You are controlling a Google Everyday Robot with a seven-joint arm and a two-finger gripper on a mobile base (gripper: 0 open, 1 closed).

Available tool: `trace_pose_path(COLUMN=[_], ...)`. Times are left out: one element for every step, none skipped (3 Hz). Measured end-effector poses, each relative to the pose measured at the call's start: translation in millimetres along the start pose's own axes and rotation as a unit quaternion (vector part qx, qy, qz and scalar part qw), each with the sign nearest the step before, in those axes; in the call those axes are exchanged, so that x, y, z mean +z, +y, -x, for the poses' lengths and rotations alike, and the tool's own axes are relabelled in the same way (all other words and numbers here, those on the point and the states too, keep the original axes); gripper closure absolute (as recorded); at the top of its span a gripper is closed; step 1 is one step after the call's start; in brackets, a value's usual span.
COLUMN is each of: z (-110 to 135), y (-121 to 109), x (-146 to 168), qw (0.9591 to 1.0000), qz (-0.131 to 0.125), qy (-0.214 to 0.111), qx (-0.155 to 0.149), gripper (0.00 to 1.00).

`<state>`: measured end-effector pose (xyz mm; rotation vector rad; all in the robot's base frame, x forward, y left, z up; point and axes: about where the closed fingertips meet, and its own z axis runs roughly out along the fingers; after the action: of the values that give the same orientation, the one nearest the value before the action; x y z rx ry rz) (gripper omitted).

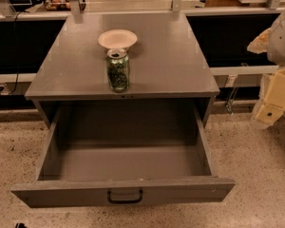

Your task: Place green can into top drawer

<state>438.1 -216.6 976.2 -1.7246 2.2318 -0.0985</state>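
Note:
The green can (118,70) stands upright near the front edge of the grey cabinet top (171,56), just in front of the cream-white bowl (117,39). It has dark green patterned sides and a silver top. The top drawer (126,194) is pulled wide open below it and holds nothing; its black handle (125,197) sits at the centre of the front panel. My gripper (271,99) is at the right edge of the view, beside the cabinet and well to the right of the can, holding nothing that I can see.
The white arm housing (282,32) hangs above the gripper at the right edge. Dark shelving and a metal rail run behind the cabinet. A cable and a wall socket (1,87) are at the left. Speckled floor surrounds the drawer.

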Motion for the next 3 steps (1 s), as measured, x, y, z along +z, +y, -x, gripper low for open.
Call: trace_pose_path(z=[0.3,34.2,111.6], y=[-0.2,-21.9,-49.0], x=[0.1,13.0,39.4], qw=[1.0000,0.9986,0.9870], qz=[0.000,-0.004,-0.004], qy=[0.000,-0.047,-0.146], qx=[0.000,-0.023,-0.066], gripper=[0.00,0.00,0.00])
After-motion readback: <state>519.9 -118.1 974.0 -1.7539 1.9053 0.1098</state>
